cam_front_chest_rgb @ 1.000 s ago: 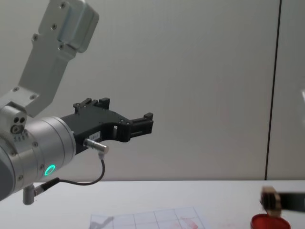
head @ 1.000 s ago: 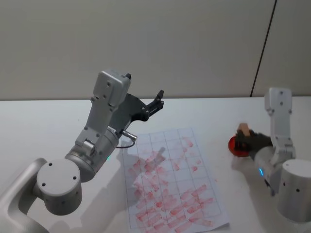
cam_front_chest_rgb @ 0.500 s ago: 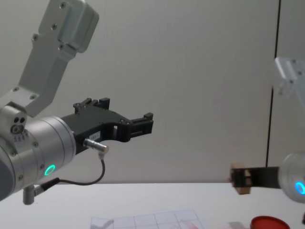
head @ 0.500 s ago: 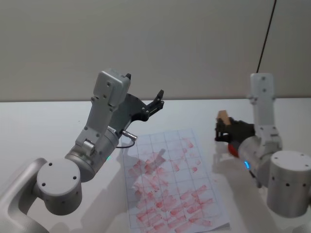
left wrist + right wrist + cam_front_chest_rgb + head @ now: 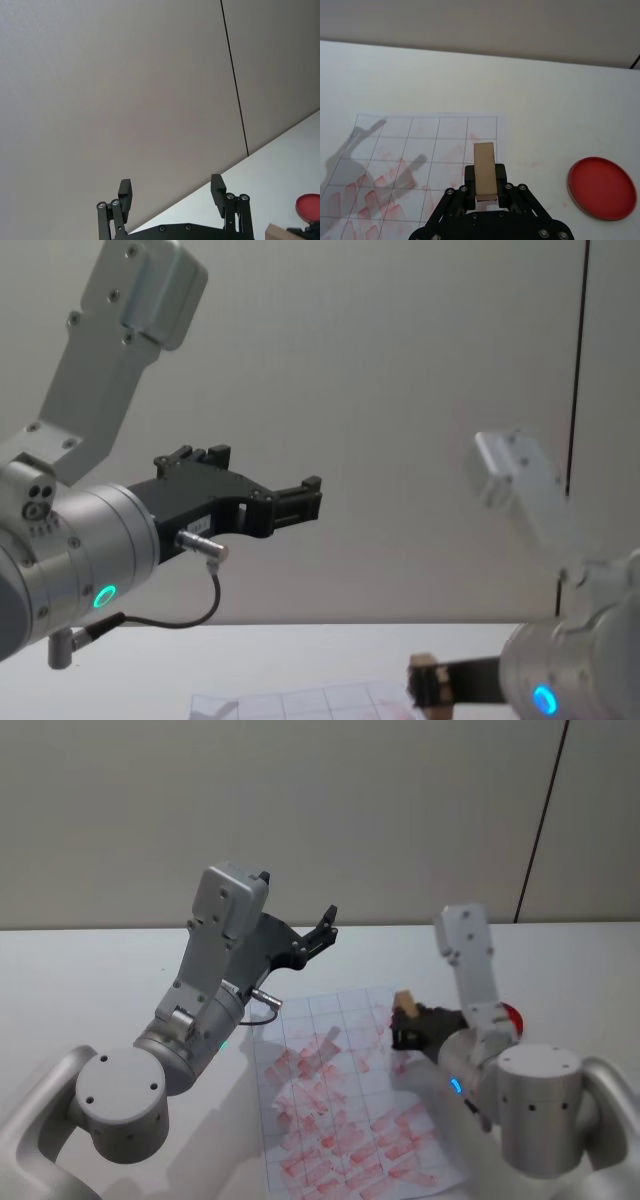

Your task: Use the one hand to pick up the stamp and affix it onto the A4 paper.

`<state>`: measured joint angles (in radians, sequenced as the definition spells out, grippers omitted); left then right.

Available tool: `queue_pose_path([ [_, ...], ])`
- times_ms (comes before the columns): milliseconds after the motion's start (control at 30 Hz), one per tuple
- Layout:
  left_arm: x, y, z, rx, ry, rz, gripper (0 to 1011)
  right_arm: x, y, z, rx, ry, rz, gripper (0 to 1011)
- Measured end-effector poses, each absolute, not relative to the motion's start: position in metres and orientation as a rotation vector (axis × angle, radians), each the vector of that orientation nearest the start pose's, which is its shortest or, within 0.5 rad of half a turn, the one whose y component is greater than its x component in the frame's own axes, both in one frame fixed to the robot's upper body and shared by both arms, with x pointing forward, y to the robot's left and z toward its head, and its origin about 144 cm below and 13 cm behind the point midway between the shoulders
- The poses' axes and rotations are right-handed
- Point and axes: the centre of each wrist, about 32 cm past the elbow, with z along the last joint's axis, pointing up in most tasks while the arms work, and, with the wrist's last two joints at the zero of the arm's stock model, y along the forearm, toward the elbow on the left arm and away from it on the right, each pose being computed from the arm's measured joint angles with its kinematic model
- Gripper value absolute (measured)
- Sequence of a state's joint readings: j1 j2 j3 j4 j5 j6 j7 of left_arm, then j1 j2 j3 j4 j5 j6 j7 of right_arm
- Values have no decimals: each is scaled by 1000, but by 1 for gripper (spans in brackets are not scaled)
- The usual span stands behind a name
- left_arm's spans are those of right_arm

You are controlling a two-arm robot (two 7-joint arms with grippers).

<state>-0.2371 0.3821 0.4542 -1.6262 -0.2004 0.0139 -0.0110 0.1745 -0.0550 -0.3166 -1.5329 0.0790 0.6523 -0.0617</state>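
Item 1. Right gripper (image 5: 404, 1023): reached forward and inward over the table, its black fingers closed on the stamp. The arm's pale upper link rose behind it, and a blue light showed on the wrist housing.

Item 2. The stamp (image 5: 484, 168): a small block of light tan wood, clamped between the right fingers around its middle, with the upper end standing free above them. In the right wrist view it lay over the far right columns of the grid. In the chest view (image 5: 427, 682) it sat low, near the sheet's far edge. Whether its underside touched the sheet could not be told.

Item 3. The A4 paper (image 5: 345, 1125): a white sheet with a faint grey grid, flat on the table and turned slightly askew. Many pinkish-red rectangular marks covered it, crowded on the near and left squares and sparse toward the far right corner.

Item 4. Ink pad (image 5: 602, 188): flat, round and red, on the bare table to the right of the paper and apart from it. In the head view the right arm hid most of it.

Item 5. Left gripper (image 5: 322, 931): held high above the table beyond the paper's far left corner, pointing at the wall. Its fingers (image 5: 217, 186) stood spread apart with nothing between them. A green light glowed on the wrist.

Item 6. Table (image 5: 80, 975): plain white surface.

Item 7. Wall (image 5: 330, 810): pale grey, with one dark vertical seam at the right.
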Motion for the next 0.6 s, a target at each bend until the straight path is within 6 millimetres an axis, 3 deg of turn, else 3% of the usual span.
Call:
queue_pose_path([
  [600, 492, 198, 1204, 61, -268, 1124, 1001, 500, -90, 1169, -487, 407, -1221, 223],
])
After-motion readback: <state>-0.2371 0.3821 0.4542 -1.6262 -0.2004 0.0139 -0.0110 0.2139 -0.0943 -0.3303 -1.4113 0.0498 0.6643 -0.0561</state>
